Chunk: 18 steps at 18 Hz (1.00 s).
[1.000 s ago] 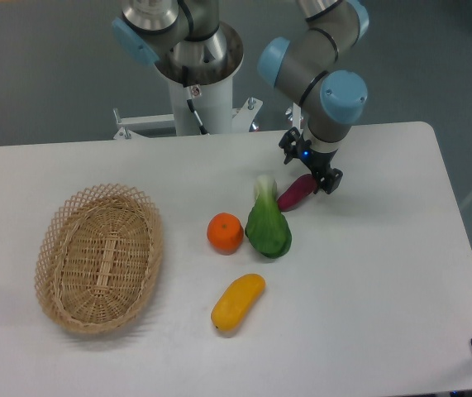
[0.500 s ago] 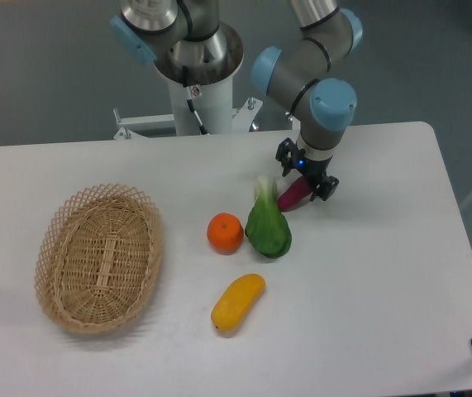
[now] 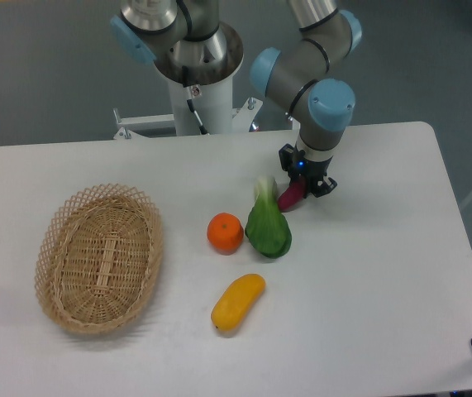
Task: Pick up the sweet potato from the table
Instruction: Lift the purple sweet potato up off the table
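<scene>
Now that the jaws have closed in, they're clamped on the sweet potato (image 3: 291, 196).
Still resting on the worktop (image 3: 384, 273); lift comes next.

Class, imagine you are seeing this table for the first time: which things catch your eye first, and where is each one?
The gripper stands low over the far middle of the table, its fingers either side of the magenta sweet potato. Just left of that lies a green leafy vegetable with a round orange beside it, and a yellow fruit nearer the front. A big woven basket sits at the left.
</scene>
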Tool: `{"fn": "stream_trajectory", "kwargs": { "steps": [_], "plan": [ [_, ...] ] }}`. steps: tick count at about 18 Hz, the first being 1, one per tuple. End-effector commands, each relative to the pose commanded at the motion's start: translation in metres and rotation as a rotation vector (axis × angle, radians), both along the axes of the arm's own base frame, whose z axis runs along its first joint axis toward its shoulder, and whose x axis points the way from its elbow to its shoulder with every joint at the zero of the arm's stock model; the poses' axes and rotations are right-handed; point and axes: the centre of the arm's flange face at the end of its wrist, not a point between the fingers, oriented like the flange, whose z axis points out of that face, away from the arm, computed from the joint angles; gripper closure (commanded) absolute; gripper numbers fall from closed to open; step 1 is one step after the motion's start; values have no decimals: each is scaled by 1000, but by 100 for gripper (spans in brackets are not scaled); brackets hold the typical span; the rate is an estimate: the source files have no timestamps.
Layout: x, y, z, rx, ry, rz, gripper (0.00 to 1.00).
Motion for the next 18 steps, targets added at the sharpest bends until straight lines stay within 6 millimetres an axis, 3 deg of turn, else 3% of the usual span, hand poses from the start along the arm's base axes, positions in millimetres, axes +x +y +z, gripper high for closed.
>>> {"fn": "stream_trajectory", "kwargs": {
  "steps": [8,13,18],
  "plan": [
    [-56,-2,63,46,122,40,89],
    [-91,12,114,45,116,38,89],
    [-126,26,134,64,137,35,90]
  ]
}}
